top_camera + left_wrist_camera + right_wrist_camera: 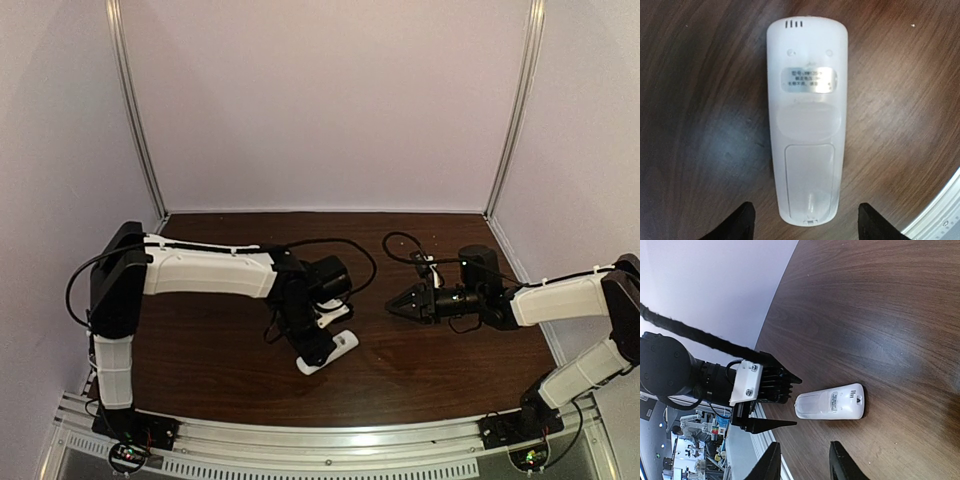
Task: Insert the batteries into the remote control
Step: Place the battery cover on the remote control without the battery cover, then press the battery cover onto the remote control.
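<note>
While back-up, remote (806,120) near table edge (929,214)

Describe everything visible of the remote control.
The remote control is a slim white plastic handset lying flat, back up, on the dark wooden table. Its back carries a silver label and a closed battery cover. The left gripper hovers open, jaws either side of the cover end, not touching.

The remote control (806,125) is smooth white plastic with a faint gloss; its label (810,80) looks like shiny silver foil. The bench (700,100) shows dark wood grain with a soft sheen. A ribbed bare-metal rail (330,445) lines its near edge.
</note>
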Action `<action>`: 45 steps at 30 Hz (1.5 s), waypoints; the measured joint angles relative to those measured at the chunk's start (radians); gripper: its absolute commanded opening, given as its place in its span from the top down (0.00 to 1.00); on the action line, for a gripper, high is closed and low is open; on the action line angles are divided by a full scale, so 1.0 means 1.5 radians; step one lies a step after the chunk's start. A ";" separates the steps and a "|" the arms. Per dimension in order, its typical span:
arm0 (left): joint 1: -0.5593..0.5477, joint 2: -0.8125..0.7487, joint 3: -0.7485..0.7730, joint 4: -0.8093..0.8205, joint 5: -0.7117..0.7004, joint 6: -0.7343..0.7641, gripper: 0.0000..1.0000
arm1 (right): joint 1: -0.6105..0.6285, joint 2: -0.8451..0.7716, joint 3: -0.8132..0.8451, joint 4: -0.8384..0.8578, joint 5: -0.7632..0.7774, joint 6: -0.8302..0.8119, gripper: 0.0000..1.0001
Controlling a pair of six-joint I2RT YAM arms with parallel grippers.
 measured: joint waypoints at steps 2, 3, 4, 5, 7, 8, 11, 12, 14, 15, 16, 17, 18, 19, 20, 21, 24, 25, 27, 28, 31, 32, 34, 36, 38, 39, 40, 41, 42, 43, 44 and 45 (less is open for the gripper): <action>0.000 -0.012 0.000 0.002 -0.005 0.000 0.26 | 0.000 0.000 0.000 0.000 0.000 0.000 0.66; 0.000 -0.022 -0.001 0.004 -0.007 0.000 0.27 | 0.000 0.000 0.000 0.000 0.000 0.000 0.66; 0.001 -0.032 -0.003 0.010 -0.007 -0.001 0.27 | 0.000 0.000 0.000 0.000 0.000 0.000 0.67; 0.003 -0.046 -0.008 0.019 -0.007 -0.002 0.28 | 0.001 0.000 0.000 0.000 0.000 0.000 0.67; 0.009 -0.082 -0.031 0.040 -0.005 -0.008 0.28 | 0.007 0.000 0.000 0.000 0.001 0.000 0.68; 0.014 -0.104 -0.049 0.055 -0.004 -0.011 0.30 | 0.011 0.000 0.000 -0.001 0.002 0.000 0.68; 0.033 -0.158 -0.104 0.091 0.004 -0.025 0.31 | 0.041 0.001 0.000 0.000 0.007 0.000 0.70; 0.040 -0.172 -0.124 0.105 0.009 -0.031 0.31 | 0.052 0.003 0.001 0.001 0.008 0.002 0.70; 0.057 -0.197 -0.167 0.132 0.018 -0.045 0.31 | 0.078 0.012 0.006 0.001 0.013 0.004 0.71; 0.065 -0.208 -0.189 0.146 0.024 -0.054 0.31 | 0.091 0.020 0.011 0.000 0.018 0.005 0.73; 0.075 -0.219 -0.215 0.165 0.029 -0.063 0.31 | 0.104 0.029 0.018 0.001 0.023 0.007 0.73; 0.083 -0.230 -0.237 0.178 0.034 -0.072 0.31 | 0.118 0.040 0.028 0.000 0.030 0.008 0.74; 0.089 -0.240 -0.258 0.192 0.038 -0.081 0.31 | 0.131 0.050 0.037 0.000 0.034 0.008 0.75; 0.094 -0.248 -0.274 0.201 0.039 -0.091 0.30 | 0.142 0.058 0.046 0.000 0.039 0.008 0.75; 0.098 -0.256 -0.291 0.214 0.041 -0.102 0.29 | 0.156 0.068 0.058 0.000 0.046 0.009 0.76; 0.099 -0.262 -0.303 0.226 0.043 -0.113 0.27 | 0.168 0.080 0.069 0.001 0.051 0.009 0.76; 0.099 -0.287 -0.356 0.283 0.054 -0.155 0.25 | 0.202 0.117 0.100 0.004 0.065 0.012 0.78; 0.099 -0.296 -0.372 0.299 0.057 -0.168 0.25 | 0.213 0.131 0.111 0.009 0.068 0.015 0.79; 0.099 -0.310 -0.400 0.329 0.063 -0.194 0.25 | 0.228 0.155 0.126 0.013 0.075 0.018 0.81; 0.099 -0.317 -0.415 0.347 0.066 -0.207 0.25 | 0.237 0.169 0.135 0.015 0.078 0.020 0.82; 0.099 -0.329 -0.445 0.389 0.074 -0.241 0.26 | 0.255 0.204 0.157 0.017 0.084 0.024 0.85; 0.099 -0.331 -0.453 0.404 0.076 -0.252 0.27 | 0.260 0.216 0.164 0.018 0.086 0.025 0.85; 0.099 -0.334 -0.469 0.434 0.081 -0.272 0.27 | 0.267 0.232 0.173 0.021 0.090 0.028 0.86; 0.099 -0.335 -0.484 0.460 0.087 -0.293 0.28 | 0.271 0.250 0.182 0.026 0.093 0.032 0.86; 0.099 -0.334 -0.493 0.479 0.092 -0.313 0.30 | 0.272 0.265 0.190 0.029 0.096 0.035 0.87; 0.099 -0.334 -0.495 0.486 0.093 -0.319 0.30 | 0.273 0.271 0.193 0.031 0.096 0.035 0.88; 0.099 -0.331 -0.495 0.495 0.095 -0.328 0.31 | 0.274 0.280 0.198 0.031 0.097 0.035 0.88; 0.099 -0.327 -0.495 0.505 0.097 -0.333 0.31 | 0.274 0.287 0.201 0.033 0.098 0.035 0.88; 0.098 -0.323 -0.495 0.514 0.099 -0.340 0.32 | 0.274 0.294 0.203 0.036 0.098 0.036 0.88; 0.097 -0.317 -0.495 0.523 0.100 -0.346 0.33 | 0.274 0.301 0.204 0.038 0.099 0.036 0.88; 0.096 -0.312 -0.495 0.529 0.101 -0.350 0.33 | 0.274 0.307 0.206 0.040 0.100 0.036 0.88; 0.095 -0.308 -0.495 0.534 0.101 -0.354 0.34 | 0.274 0.314 0.208 0.041 0.101 0.035 0.88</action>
